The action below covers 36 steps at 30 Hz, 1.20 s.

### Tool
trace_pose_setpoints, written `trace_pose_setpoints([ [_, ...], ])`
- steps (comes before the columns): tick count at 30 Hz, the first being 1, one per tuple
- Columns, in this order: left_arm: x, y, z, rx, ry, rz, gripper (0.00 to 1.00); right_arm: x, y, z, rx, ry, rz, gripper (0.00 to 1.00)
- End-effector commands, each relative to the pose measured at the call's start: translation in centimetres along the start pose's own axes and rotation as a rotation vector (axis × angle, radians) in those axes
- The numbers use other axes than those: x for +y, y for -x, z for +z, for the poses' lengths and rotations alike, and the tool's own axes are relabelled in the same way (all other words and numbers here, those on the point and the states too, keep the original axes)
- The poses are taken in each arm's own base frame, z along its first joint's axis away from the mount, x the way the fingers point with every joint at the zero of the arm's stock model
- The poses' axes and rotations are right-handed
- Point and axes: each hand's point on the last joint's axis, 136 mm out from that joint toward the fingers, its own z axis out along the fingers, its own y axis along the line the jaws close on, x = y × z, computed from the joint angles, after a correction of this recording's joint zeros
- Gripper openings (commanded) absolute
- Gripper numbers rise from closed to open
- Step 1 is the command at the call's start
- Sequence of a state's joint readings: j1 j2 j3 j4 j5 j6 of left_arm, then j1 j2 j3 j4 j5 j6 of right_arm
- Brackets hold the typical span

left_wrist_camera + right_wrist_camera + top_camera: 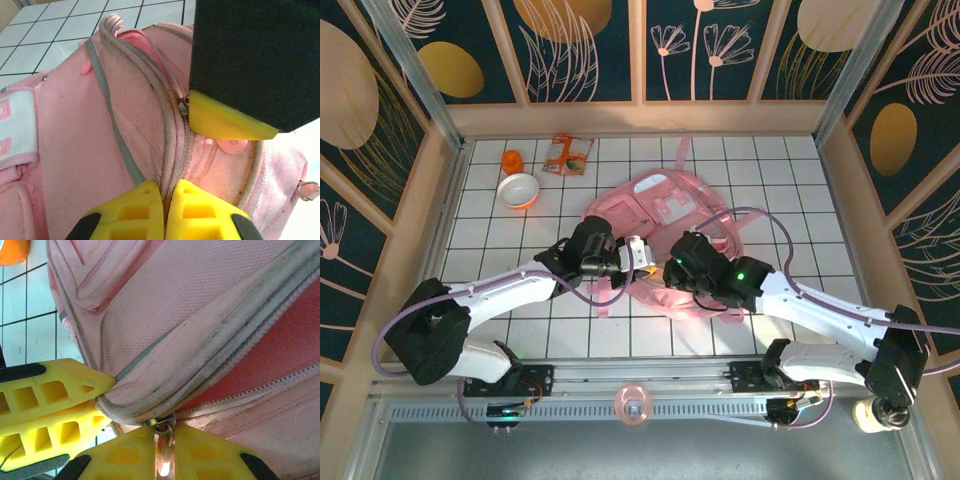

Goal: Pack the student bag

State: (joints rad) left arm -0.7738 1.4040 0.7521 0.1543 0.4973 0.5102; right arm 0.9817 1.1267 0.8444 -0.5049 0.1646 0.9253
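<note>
Right wrist, claw [164, 437] pinching zip pull [163, 462], overhead, bowl [518, 190] near student bag [665, 205]

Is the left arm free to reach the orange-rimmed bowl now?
Probably not yet: the left gripper is shut on the student bag beside its zip. Once released, bare tiles lead to the bowl.

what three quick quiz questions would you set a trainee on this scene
1. True or false: the student bag stands upright.
2. What does the right end effector pinch? A) carry handle B) zipper pull C) shoulder strap
3. Fill in: in the top view, the orange bowl sits to the bag's ___.
Key: 1 false; 2 B; 3 left.
</note>
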Motion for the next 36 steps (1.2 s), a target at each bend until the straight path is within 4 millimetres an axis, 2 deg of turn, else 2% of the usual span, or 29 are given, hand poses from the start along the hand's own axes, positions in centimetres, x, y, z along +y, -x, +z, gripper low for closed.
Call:
trace_pose_setpoints([
  [1, -0.3, 2.4, 0.0, -0.075, -0.042, -0.008, 0.00, -1.6, 1.9, -0.8, -0.101, -0.093, 0.033, 0.11],
  [6, -0.3, 2.3, -0.1, -0.070, -0.039, -0.006, 0.00, -1.9, 1.9, -0.4, -0.096, -0.125, 0.020, 0.13],
  [8, -0.3, 2.1, -0.1, -0.062, -0.036, -0.006, 0.00, -1.9, 1.8, -0.3, -0.083, -0.144, -0.006, 0.10],
  [12, 0.0, 0.5, 0.0, -0.001, -0.005, 0.023, 0.00, -1.8, 1.9, -1.1, -0.026, -0.149, -0.087, 0.00],
  [17, 0.2, -1.2, 0.4, 0.076, 0.000, 0.061, 0.00, -2.1, 1.5, -2.3, 0.117, -0.113, -0.098, 0.00],
  [21, 0.3, -0.5, 0.3, 0.055, -0.003, 0.072, 0.00, -2.7, 0.7, -2.1, 0.191, -0.117, -0.103, 0.00],
  [25, 0.1, 0.2, 0.3, 0.030, -0.016, 0.072, 0.00, -3.7, -0.1, -0.6, 0.205, -0.139, -0.112, 0.00],
  [31, 0.1, 1.1, 0.0, -0.003, -0.017, 0.069, 0.00, -2.2, 0.8, 0.8, 0.131, -0.055, -0.137, 0.16],
  [36, 0.2, 1.8, -0.3, -0.025, -0.013, 0.067, 0.00, -3.3, 0.8, 1.4, 0.106, -0.100, -0.130, 0.20],
])
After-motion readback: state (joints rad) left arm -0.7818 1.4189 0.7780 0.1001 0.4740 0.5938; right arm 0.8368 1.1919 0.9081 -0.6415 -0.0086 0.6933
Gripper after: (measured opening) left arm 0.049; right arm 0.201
